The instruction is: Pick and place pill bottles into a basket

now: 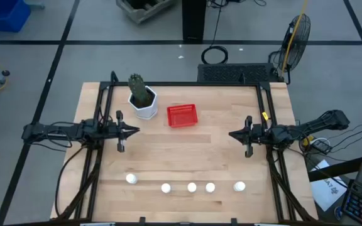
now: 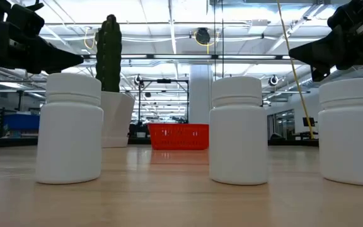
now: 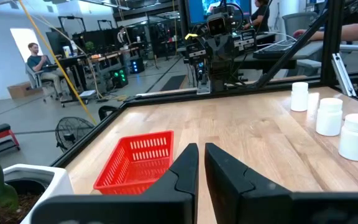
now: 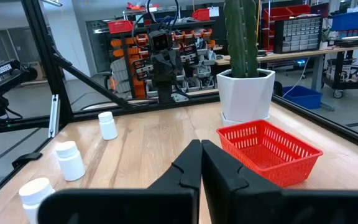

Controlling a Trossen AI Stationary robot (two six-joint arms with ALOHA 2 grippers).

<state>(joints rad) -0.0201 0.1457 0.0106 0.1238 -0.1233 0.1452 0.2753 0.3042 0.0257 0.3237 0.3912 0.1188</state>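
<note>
- Since all five bottles (image 1: 191,187) stand upright in a loose row along the table's near edge, apart from one another, none is in the basket (image 1: 182,115) yet; the task looks unstarted.
- Bottles: small white cylinders with round caps, smooth plastic. Likely light and rigid, somewhat slippery; contents unknown, so weight is a guess. Tall relative to base, so a side nudge could tip one.
- Best hold, by my reading: across the straight body just below the cap, where the walls are parallel. The cap shoulder would not stop it sliding down through the fingers.
- Basket: red mesh, low walls, empty, at mid-table toward the far side, just beside the cactus pot (image 1: 144,107). Probably light itself, so a bottle should be lowered in, not dropped against a wall.
- Left gripper (image 1: 134,130): hovering mid-left, fingers nearly together with only a slim gap, holding nothing, well apart from the row.
- Right gripper (image 1: 232,134): hovering mid-right, fingers drawn together, empty, facing the left one.
- Table (image 1: 219,157): bare wood between the row and basket.
</note>
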